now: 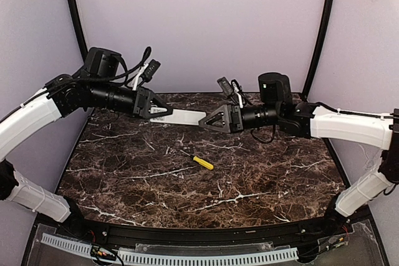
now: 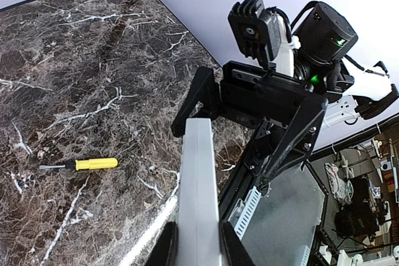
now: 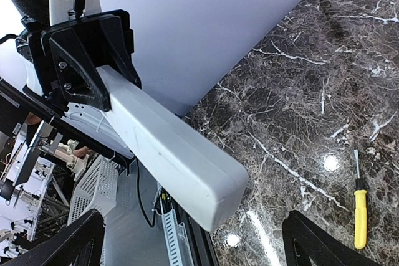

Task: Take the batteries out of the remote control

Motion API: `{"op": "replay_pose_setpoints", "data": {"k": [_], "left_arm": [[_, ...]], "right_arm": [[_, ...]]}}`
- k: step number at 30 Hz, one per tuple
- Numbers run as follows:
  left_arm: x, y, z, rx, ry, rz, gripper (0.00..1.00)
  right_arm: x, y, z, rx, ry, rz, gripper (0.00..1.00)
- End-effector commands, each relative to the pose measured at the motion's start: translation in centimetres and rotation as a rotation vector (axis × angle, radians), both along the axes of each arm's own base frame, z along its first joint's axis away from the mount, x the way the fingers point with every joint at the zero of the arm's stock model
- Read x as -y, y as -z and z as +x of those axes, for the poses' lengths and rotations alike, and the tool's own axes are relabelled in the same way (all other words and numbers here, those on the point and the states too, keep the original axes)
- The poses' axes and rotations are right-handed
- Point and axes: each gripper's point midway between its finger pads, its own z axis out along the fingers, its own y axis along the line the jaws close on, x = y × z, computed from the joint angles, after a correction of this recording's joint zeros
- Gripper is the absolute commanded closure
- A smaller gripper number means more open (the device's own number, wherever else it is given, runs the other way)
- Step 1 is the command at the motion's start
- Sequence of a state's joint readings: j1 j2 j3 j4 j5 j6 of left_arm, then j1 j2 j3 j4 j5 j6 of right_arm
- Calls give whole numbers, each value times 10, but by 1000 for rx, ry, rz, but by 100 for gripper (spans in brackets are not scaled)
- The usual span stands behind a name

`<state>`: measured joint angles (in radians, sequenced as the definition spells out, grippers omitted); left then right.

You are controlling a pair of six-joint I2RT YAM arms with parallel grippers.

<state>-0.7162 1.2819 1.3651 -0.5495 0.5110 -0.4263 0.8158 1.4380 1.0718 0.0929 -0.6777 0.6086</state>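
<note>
The remote control [image 1: 186, 116], a slim white bar, is held level above the marble table between the two arms. My left gripper [image 1: 166, 111] is shut on its left end; in the left wrist view the fingers [image 2: 167, 248] press both long sides of the remote control [image 2: 199, 179]. My right gripper [image 1: 204, 120] faces the free end with its jaws wide open. In the right wrist view the remote control [image 3: 168, 147] points at the gap of the right gripper [image 3: 190, 222], and neither finger touches it. The batteries are hidden.
A yellow-handled screwdriver [image 1: 201, 162] lies on the dark marble table [image 1: 124, 179] in front of the grippers, and it also shows in the wrist views [image 2: 87, 164] [image 3: 360, 216]. Purple walls close the back and sides. A black rail [image 1: 206, 238] runs along the near edge.
</note>
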Motion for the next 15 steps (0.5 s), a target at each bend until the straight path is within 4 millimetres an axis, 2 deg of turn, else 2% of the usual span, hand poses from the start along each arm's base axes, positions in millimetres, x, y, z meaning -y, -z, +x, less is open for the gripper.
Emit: {"op": "replay_pose_setpoints", "data": {"k": [1,15], "left_arm": [[4,-17,-8,18,54,-39,100],[13,-29,-12,3,102,-105,100]], "right_arm": [[-6,-25,4,36,-20,78,1],[-17,-38,4,25,-68,187,1]]}}
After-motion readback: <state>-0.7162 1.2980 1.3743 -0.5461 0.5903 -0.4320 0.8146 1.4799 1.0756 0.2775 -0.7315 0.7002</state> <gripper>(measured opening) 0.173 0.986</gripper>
